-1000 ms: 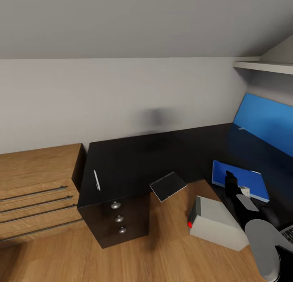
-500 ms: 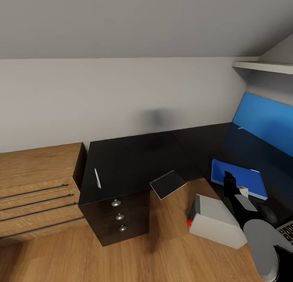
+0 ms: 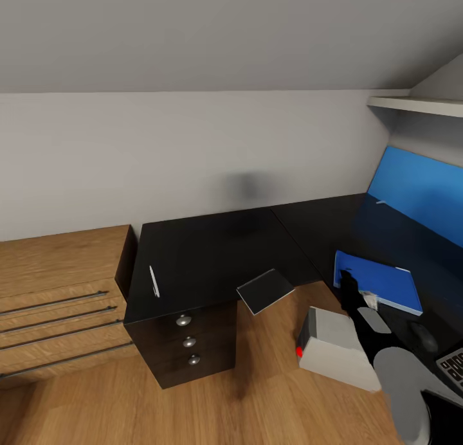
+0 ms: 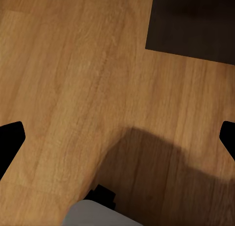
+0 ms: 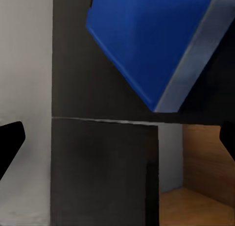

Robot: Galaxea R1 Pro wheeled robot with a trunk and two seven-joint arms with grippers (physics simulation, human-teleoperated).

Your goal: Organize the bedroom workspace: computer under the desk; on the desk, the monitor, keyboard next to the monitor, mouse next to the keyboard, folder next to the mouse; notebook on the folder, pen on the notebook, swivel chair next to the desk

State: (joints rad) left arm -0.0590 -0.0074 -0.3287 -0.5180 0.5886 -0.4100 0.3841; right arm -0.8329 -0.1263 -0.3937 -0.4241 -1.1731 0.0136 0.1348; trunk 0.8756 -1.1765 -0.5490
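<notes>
The black L-shaped desk (image 3: 212, 252) fills the middle of the head view. A white pen (image 3: 153, 281) lies near its left end. The dark notebook (image 3: 265, 291) sits at the inner corner, tilted and partly over the edge. On the right wing lie the blue folder (image 3: 379, 279), the black mouse (image 3: 421, 336) and a corner of the keyboard (image 3: 453, 364). The grey computer (image 3: 334, 348) stands on the floor beside that wing. My right gripper (image 3: 349, 283) hovers open at the folder's near left corner; the right wrist view shows the folder (image 5: 147, 44) just ahead. My left gripper (image 4: 117, 140) is open above bare floor.
A light wood drawer unit (image 3: 58, 303) stands against the desk's left end. A blue wall panel (image 3: 418, 194) and a white shelf (image 3: 418, 104) are at the right. The ceiling slopes low over the desk. Wood floor (image 3: 257, 393) lies in front.
My right arm has moved left and a little away from me, bringing the gripper to the folder's left corner. The view shifted slightly a second ago; the objects stay put.
</notes>
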